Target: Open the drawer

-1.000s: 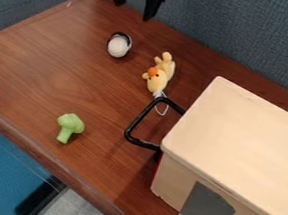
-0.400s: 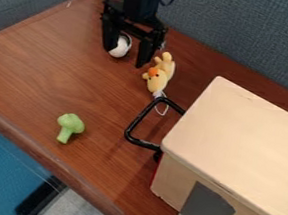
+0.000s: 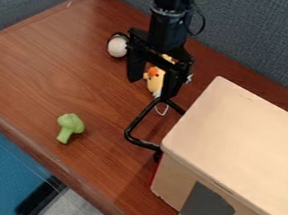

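The claw (image 3: 150, 89) hangs over the counter (image 3: 50, 76), released, its two fingers well apart and pointing down. The arm comes in from the top edge of the view, above the claw.

The drawer's black handle (image 3: 142, 119) is just below the claw in the view, a bent loop standing out from the near left side of the wooden box (image 3: 243, 138). The loop's upper end lies near the claw's right-hand finger as seen here; whether they touch, I cannot tell. The drawer's front is mostly hidden, so how far out it stands cannot be told.

A yellow plush toy (image 3: 154, 83) with an orange patch shows between the claw's fingers, partly hidden by them. Left of the claw and a little higher in the view is a round white thing (image 3: 117, 47) with a black rim. Green toy broccoli (image 3: 70, 125) lies well below and left of the claw. The box is below and right of the claw, grey tape (image 3: 206, 209) on its near side. A blue-grey partition (image 3: 263, 45) rises behind the claw.
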Available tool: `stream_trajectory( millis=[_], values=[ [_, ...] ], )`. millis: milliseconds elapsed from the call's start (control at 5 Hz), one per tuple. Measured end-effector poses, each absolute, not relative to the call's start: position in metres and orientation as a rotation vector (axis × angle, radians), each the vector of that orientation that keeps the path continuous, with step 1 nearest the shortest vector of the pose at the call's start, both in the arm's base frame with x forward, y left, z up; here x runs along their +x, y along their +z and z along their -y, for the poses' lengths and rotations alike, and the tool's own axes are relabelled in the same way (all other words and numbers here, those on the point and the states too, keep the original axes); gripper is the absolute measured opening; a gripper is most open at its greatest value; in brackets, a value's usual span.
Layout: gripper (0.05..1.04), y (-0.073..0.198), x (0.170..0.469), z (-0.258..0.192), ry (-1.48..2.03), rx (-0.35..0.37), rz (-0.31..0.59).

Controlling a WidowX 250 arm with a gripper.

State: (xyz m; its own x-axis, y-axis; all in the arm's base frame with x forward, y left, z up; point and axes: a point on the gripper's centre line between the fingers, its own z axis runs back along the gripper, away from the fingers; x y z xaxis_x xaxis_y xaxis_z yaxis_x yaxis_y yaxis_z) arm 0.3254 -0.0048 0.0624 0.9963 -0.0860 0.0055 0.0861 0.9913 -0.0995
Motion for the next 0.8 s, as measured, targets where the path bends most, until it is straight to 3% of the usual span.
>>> stream_trajectory(
  millis=[600, 800],
  values=[
    [0.964, 0.013, 0.315, 0.015, -0.098, -0.088, -0.142],
    [0.685, -0.001, 0.311, 0.002, -0.061, -0.088, -0.193]
  ],
)
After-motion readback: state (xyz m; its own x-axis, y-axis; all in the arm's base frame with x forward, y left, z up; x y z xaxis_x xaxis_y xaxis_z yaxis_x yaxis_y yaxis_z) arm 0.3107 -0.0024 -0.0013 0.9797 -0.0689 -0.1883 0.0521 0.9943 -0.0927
